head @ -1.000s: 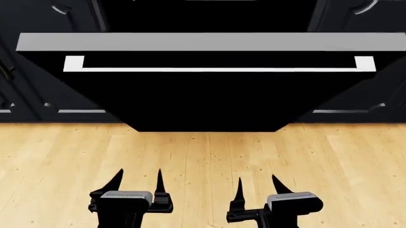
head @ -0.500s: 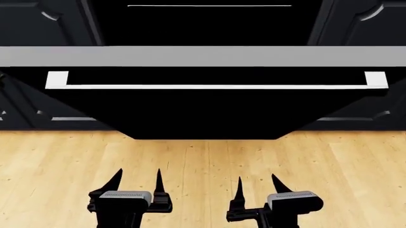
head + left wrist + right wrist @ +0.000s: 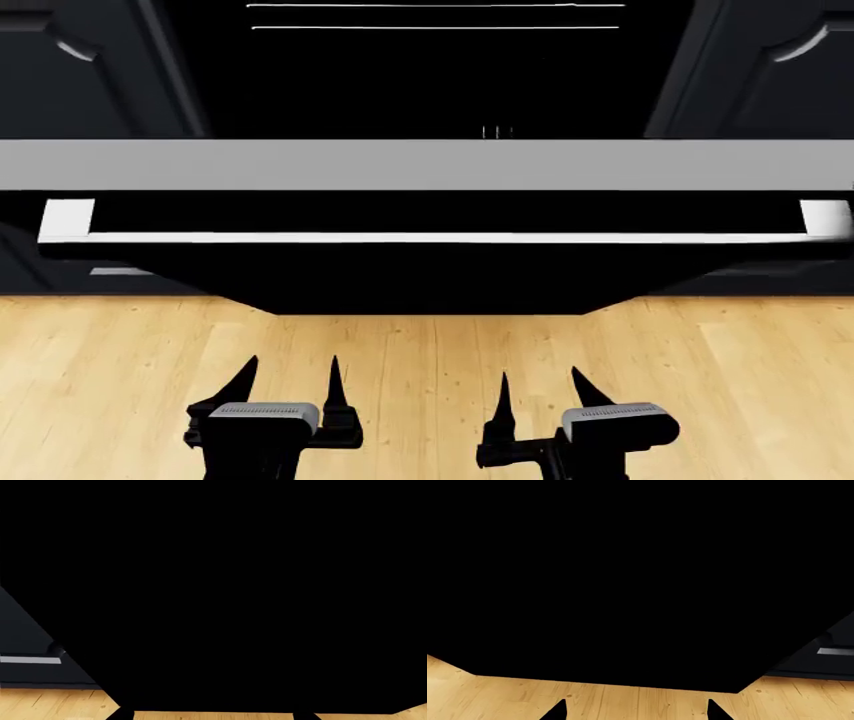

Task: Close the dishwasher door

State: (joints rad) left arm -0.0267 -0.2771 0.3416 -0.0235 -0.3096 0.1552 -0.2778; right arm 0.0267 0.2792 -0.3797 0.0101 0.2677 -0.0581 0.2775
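The dishwasher door (image 3: 427, 280) hangs open toward me, a wide glossy black panel with a grey top edge (image 3: 427, 165) and a long silver bar handle (image 3: 427, 238). Its black face fills most of the left wrist view (image 3: 233, 590) and the right wrist view (image 3: 627, 580). My left gripper (image 3: 294, 365) and right gripper (image 3: 541, 375) hover over the wooden floor, short of the door's lower edge. Both are open and hold nothing. Only the dark fingertips (image 3: 120, 715) (image 3: 557, 711) show at the edge of each wrist view.
Dark navy cabinet doors stand at the left (image 3: 80, 70) and right (image 3: 774, 70) of the dishwasher's dark opening (image 3: 434, 70). Light wooden floor (image 3: 427, 400) lies under both arms. More cabinet fronts show beside the door (image 3: 27, 645) (image 3: 830, 652).
In the head view the door has grown larger and slid lower, so I have come closer to it. More of the dishwasher's inside shows above it. Both grippers keep their pose.
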